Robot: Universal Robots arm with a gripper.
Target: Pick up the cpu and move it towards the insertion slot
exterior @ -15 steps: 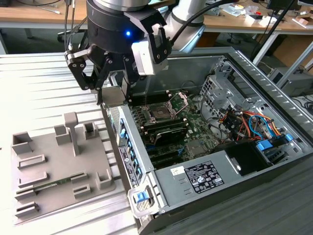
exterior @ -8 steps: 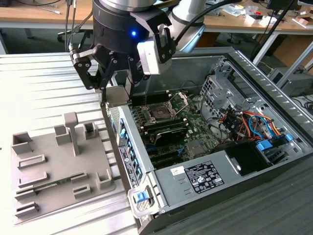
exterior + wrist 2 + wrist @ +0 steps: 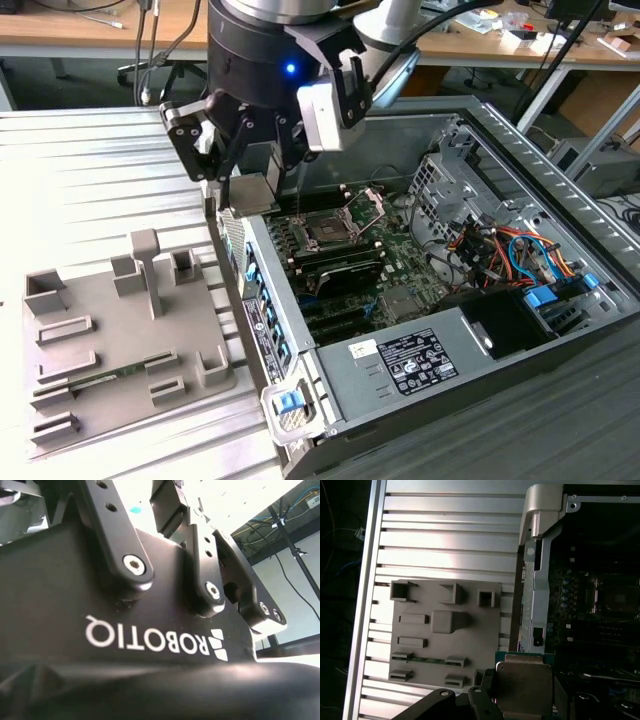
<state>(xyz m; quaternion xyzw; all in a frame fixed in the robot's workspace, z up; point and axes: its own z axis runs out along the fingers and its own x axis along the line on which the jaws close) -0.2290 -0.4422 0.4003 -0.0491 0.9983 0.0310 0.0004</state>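
Silvery cpu [image 3: 524, 689], pale grey holder [image 3: 470, 650]

A workshop-like lab: cluttered wooden benches [image 3: 60, 28], opened computer case [image 3: 545, 150], slotted aluminium table [image 3: 100, 170].

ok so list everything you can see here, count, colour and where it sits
cpu: one, silvery top, held in the tool above the case's edge, not yet over the socket
insertion slot: one, dark centre in a shiny metal frame, on the motherboard inside the case
computer case: one, grey, lying open, on the exterior view's right
cables: several, red, blue and orange, inside the case
fixture block: one, grey, on the table at the exterior view's left
memory stick: one, green, lying in the fixture block
table: one, pale ribbed metal, under everything
tool: one, black, shut on the cpu
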